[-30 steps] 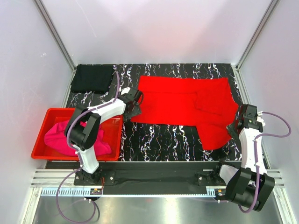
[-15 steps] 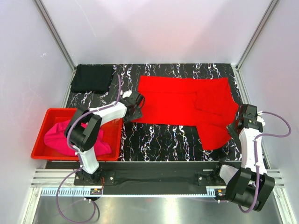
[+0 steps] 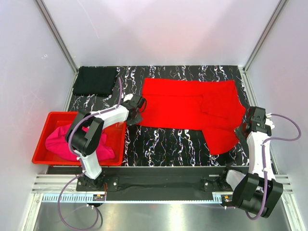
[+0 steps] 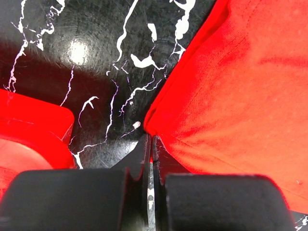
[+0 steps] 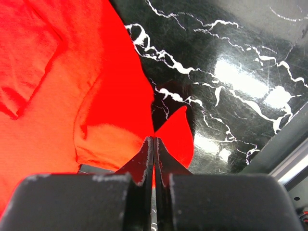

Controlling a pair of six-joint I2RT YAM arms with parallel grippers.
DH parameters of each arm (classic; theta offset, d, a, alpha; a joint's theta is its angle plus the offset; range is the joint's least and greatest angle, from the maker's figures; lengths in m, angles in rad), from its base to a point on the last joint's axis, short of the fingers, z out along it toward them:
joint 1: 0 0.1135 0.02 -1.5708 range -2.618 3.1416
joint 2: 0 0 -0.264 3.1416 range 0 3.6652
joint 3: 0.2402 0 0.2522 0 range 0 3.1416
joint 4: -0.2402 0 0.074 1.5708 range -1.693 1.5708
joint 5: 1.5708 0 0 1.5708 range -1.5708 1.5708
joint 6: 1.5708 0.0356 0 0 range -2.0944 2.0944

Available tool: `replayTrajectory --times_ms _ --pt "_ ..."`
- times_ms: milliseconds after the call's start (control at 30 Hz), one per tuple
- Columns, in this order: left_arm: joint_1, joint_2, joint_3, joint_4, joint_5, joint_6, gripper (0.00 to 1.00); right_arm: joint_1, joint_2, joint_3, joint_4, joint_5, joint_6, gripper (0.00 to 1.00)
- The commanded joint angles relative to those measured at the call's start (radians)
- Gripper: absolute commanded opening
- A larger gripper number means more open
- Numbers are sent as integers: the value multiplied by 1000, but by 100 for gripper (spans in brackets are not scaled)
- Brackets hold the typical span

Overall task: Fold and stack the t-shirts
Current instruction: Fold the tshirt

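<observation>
Three shirts: from above you see one red, one black and one pink.
Red shirt (image 3: 192, 106): spread flat over the middle and right of the tabletop (image 3: 163, 144). A sleeve is folded in on its right part, and a lower flap reaches toward the near edge at the right.
Black shirt (image 3: 95, 80): folded into a tidy rectangle at the far left corner, apart from the red shirt.
Pink shirt (image 3: 62, 139): bunched up inside the bin (image 3: 39, 144).
Bin: red, at the near left of the tabletop, just beside your left arm.
Left pincer (image 4: 148, 140): narrow, with its fingers all but touching. The tips sit at the red shirt's near-left corner and one finger lies over the hem. You cannot tell from its wrist view whether any cloth is caught between them.
Right pincer (image 5: 154, 140): pressed together on the red shirt's right edge. In its wrist view the cloth spreads away on the left of the tips and a small red flap stands out on the right, over bare tabletop.
</observation>
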Motion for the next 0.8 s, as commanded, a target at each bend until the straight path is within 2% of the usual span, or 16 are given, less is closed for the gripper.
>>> replayTrajectory --times_ms 0,433,767 --pt "7 -31 -7 3 14 25 0 -2 -6 59 6 39 -18 0" --pt "6 -116 26 49 129 185 0 -2 -11 197 -5 10 -81 0" --pt "35 -116 173 10 96 248 0 -2 156 289 97 -46 -138 0"
